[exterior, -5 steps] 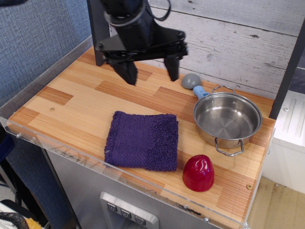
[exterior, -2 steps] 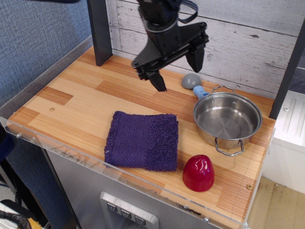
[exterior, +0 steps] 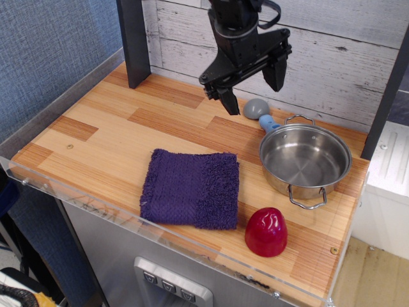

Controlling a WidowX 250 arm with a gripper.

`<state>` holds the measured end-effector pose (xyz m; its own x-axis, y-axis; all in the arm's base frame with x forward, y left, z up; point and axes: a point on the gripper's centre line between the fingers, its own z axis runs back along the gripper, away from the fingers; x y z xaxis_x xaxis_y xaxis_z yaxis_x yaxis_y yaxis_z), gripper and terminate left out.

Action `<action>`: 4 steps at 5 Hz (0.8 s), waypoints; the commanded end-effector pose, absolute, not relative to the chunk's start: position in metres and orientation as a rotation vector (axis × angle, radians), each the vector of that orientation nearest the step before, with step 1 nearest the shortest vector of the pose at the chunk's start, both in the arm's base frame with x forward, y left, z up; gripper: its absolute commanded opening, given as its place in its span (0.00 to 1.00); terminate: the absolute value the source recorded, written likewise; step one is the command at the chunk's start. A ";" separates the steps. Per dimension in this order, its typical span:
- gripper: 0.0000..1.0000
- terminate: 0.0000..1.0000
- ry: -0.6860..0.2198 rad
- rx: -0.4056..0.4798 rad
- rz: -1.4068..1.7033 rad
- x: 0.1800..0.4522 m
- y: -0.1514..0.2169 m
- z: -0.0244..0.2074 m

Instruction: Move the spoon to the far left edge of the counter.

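Note:
The spoon (exterior: 260,113) lies at the back right of the wooden counter (exterior: 102,137), its gray bowl toward the wall and its light-blue handle touching the rim of the steel pot (exterior: 305,160). My gripper (exterior: 254,86) hangs above the spoon, open and empty, with one black finger (exterior: 229,101) to the spoon's left and the other finger (exterior: 278,71) up to its right. The far left edge of the counter lies well away from the gripper.
A purple towel (exterior: 190,188) lies at the front middle. A red egg-shaped object (exterior: 266,231) stands at the front right. A dark post (exterior: 133,41) stands at the back left. A plank wall runs behind the counter, and a clear acrylic lip (exterior: 160,231) lines the front edge.
My gripper has moved right along the back of the counter, from the back middle to above the spoon. It stays open. The spoon, pot, towel and red object have not moved.

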<state>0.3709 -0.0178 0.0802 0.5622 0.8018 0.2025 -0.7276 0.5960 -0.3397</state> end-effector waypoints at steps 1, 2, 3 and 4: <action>1.00 0.00 -0.379 -0.242 0.942 0.403 -0.010 0.066; 1.00 0.00 -0.368 -0.241 0.945 0.411 -0.013 0.052; 1.00 0.00 -0.347 -0.243 0.946 0.417 -0.022 0.038; 1.00 0.00 -0.321 -0.235 0.932 0.414 -0.031 0.027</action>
